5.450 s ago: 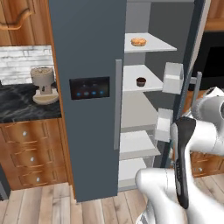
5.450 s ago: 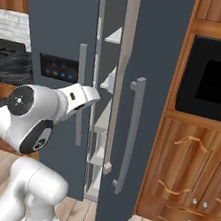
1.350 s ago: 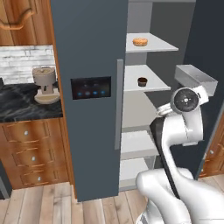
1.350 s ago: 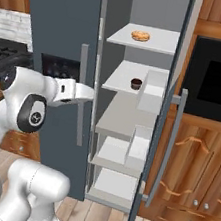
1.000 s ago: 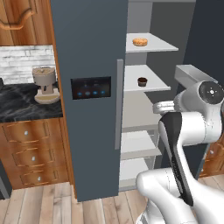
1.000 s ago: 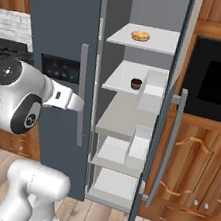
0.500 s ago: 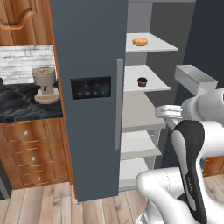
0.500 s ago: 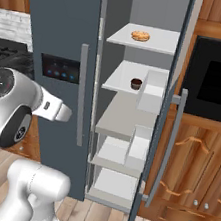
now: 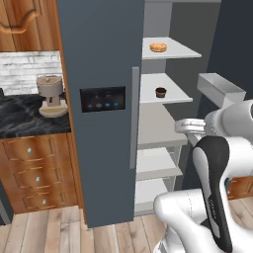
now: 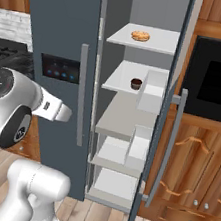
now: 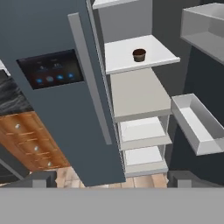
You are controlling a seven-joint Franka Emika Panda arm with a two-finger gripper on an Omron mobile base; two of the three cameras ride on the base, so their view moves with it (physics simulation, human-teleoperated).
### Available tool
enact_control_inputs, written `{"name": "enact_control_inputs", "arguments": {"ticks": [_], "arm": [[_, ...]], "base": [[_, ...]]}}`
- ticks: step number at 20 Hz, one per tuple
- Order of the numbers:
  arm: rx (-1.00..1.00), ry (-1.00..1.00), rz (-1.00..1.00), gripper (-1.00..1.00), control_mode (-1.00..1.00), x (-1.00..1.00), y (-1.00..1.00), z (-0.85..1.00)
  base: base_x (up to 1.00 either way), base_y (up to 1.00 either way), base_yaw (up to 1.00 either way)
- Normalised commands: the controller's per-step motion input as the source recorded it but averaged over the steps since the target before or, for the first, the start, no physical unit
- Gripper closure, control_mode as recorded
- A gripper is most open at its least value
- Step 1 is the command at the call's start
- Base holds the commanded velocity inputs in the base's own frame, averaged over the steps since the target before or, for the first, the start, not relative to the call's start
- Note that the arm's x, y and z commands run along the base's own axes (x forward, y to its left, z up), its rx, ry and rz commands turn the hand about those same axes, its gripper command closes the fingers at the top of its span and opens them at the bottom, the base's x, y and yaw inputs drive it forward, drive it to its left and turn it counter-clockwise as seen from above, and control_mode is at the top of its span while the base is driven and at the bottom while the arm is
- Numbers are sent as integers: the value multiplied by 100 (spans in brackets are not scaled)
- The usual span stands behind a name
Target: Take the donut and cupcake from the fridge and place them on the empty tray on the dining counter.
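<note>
At twelve o'clock from the spread-jawed, empty gripper (image 11: 112, 177), the cupcake (image 11: 139, 54) sits on a white fridge (image 9: 101, 59) shelf below the donut (image 9: 158, 47), the right door swung aside, apparently for reaching in.

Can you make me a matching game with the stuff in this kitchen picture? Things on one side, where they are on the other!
Things:
1. round golden-brown donut
2. small brown cupcake
3. beige coffee machine
4. black panel with blue lights

Places:
A. on the dark marble worktop
B. on the closed fridge door
C. on the top white fridge shelf
D. on the second white shelf down

Pairs: 1-C, 2-D, 3-A, 4-B
</note>
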Motion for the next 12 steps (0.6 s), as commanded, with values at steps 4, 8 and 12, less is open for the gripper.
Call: {"name": "enact_control_inputs", "arguments": {"ticks": [4,8,12], "arm": [[0,0,0,-100,100,0,0,0],[0,0,0,-100,100,0,0,0],[0,0,0,-100,100,0,0,0]], "base": [[0,-6,-6],[20,-42,-14],[67,-4,-9]]}}
